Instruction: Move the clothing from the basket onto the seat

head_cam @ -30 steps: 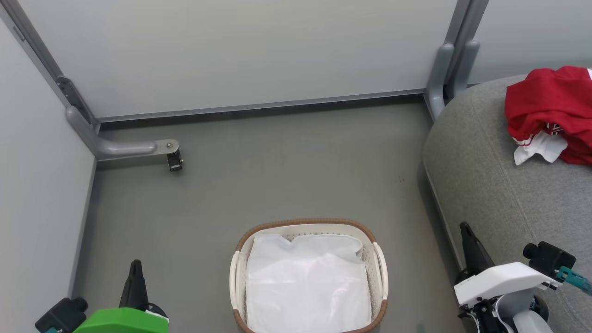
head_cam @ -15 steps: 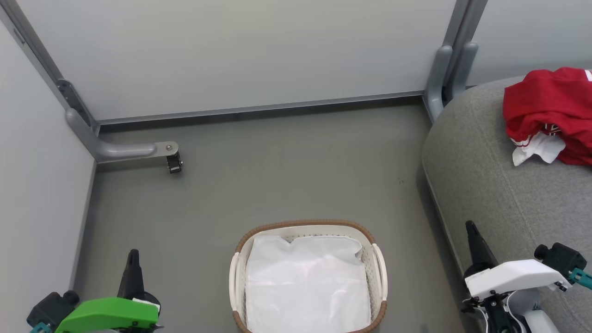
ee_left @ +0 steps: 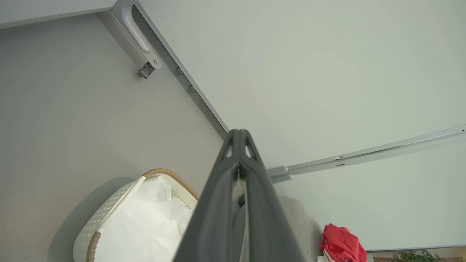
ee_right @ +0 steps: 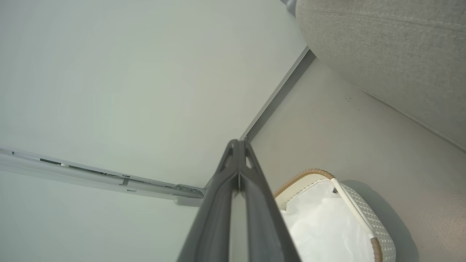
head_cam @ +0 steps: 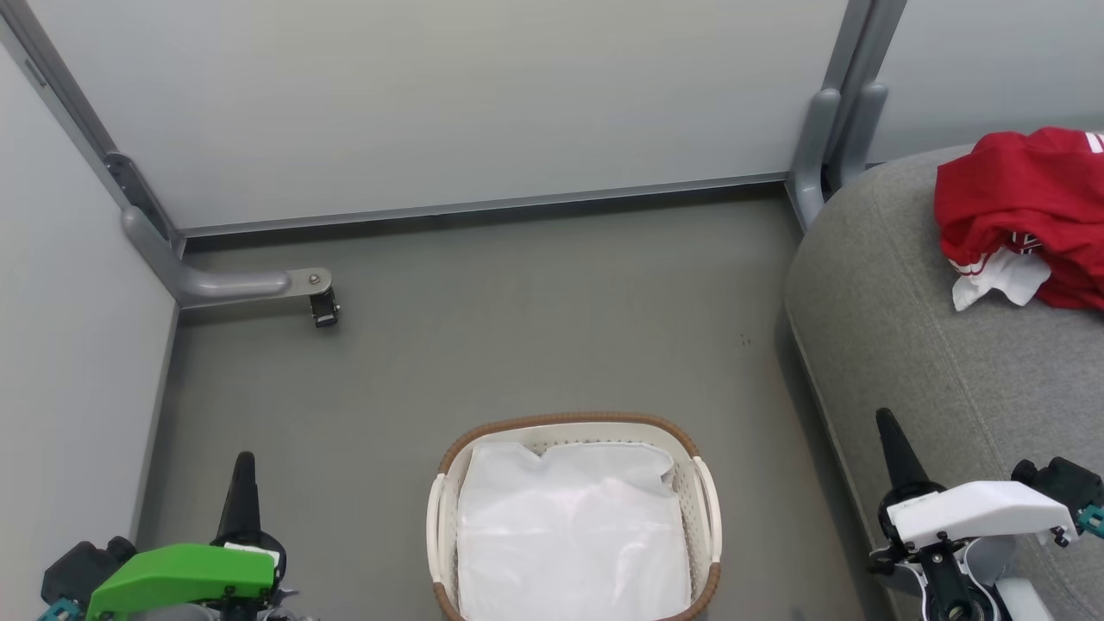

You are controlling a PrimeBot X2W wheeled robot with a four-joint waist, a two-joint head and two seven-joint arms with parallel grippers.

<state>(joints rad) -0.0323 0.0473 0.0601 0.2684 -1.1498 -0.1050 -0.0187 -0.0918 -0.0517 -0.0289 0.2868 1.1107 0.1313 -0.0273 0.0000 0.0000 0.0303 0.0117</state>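
Both clenched empty, left gripper [head_cam: 243, 470] and right gripper [head_cam: 888, 431] edge outward from the basket [head_cam: 569, 420]; clothing [head_cam: 1018, 198] already on the seat [head_cam: 931, 362].

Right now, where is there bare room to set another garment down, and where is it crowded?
The seat is bare from its rounded left edge across to the clothing heaped at its far right, and down to the right gripper. The floor lies bare between the back wall and the basket. Crowded: the seat's far right corner.

Head view high, downward onto the basket [head_cam: 569, 418]; wrist views low, oblique, same basket in each.
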